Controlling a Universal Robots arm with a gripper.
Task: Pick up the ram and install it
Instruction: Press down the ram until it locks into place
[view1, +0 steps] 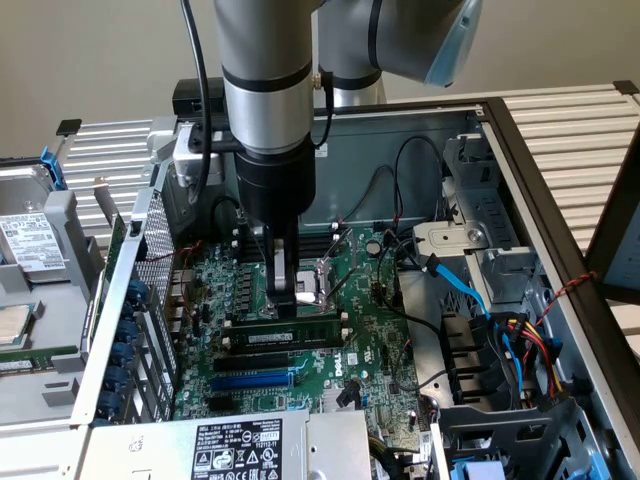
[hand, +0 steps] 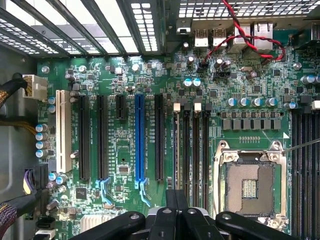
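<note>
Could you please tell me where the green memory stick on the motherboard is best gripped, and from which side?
Probably mid-length on the top edge of the long thin green ram stick, pinching its two flat faces from straight above: it stands on edge, and neighbouring black slots crowd its sides.

Gripper (view1: 285, 296) tips hidden behind ram (view1: 290, 330)

the closed gripper (hand: 176, 212) hangs over the green motherboard (hand: 125, 150), near the blue expansion slot (hand: 139, 137) and the cpu socket (hand: 250, 187).
</note>
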